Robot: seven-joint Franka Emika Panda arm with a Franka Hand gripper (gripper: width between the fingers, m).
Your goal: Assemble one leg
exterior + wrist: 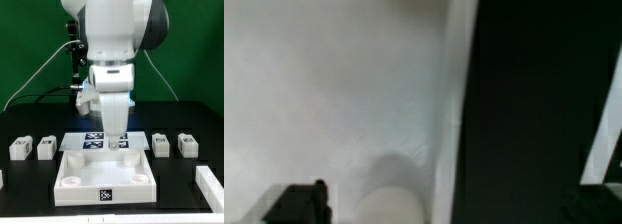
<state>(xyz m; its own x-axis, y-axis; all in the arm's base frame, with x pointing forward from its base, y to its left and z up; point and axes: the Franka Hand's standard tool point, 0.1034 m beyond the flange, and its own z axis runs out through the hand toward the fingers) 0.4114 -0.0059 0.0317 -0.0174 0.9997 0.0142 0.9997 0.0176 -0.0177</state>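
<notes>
White panel (75, 176) nearest, corners bare, no leg fitted | legs (45, 148) lie loose on the table (30, 205) either side of it, none held | gripper (113, 127) hangs low behind the panel, fingers (295, 205) spread, empty | progress: seemingly nothing done; pick-up and fitting remain

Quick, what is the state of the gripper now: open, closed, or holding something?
Gripper: open; the wrist view shows both fingers, wide apart and holding nothing.
</notes>
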